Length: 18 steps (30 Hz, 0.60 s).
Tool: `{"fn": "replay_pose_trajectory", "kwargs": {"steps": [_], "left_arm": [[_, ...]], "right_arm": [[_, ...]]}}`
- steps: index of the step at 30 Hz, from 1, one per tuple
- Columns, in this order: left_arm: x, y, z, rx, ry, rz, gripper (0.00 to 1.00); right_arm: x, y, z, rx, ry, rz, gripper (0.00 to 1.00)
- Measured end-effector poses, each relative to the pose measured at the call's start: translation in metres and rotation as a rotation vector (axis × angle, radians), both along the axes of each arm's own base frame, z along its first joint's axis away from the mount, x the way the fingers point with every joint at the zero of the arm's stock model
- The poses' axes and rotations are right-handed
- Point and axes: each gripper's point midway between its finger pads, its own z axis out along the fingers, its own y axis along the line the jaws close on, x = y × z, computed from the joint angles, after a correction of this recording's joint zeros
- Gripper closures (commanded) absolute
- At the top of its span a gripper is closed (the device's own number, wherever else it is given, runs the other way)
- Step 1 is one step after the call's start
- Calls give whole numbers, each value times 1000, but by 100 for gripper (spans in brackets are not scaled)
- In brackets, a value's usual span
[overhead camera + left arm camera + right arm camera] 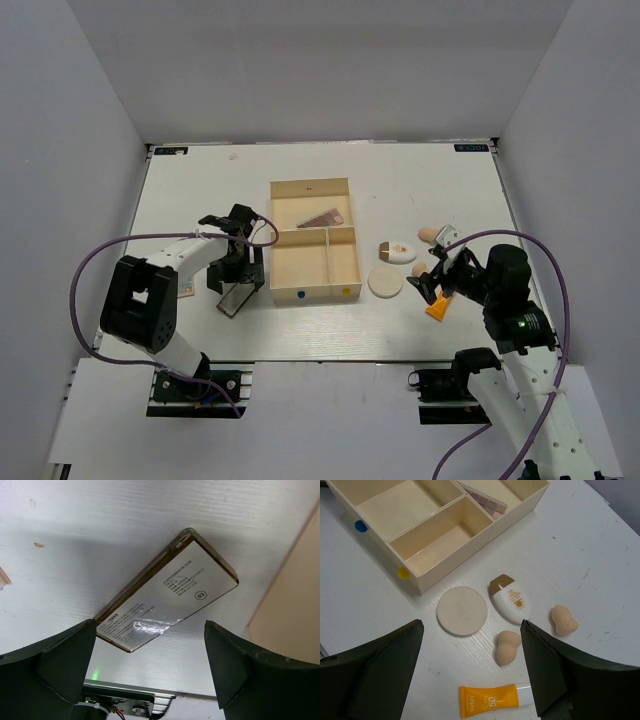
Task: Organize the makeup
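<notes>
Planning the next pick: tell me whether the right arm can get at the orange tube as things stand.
Probably yes. The right fingers stand open over the orange tube, which lies flat with nothing on it; the nearest sponge lies apart from it.

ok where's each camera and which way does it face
Top external: above, behind the robot, looking down at the tray; both arms show.
Left wrist: on left gripper, facing down at brownish palette; open fingers show.
Right wrist: on right gripper, facing round puff; open fingers show.
Top and right wrist share the tray.
</notes>
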Motion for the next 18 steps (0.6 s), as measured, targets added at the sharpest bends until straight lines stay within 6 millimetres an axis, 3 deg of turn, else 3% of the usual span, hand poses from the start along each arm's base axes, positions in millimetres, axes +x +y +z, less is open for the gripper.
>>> {"fn": "replay_pose_trajectory", "kwargs": {"steps": [18], "left_arm": [[-4,7,-14,51,57,-24,2]], "right_arm": [[-1,1,0,3,1,9,16]]}}
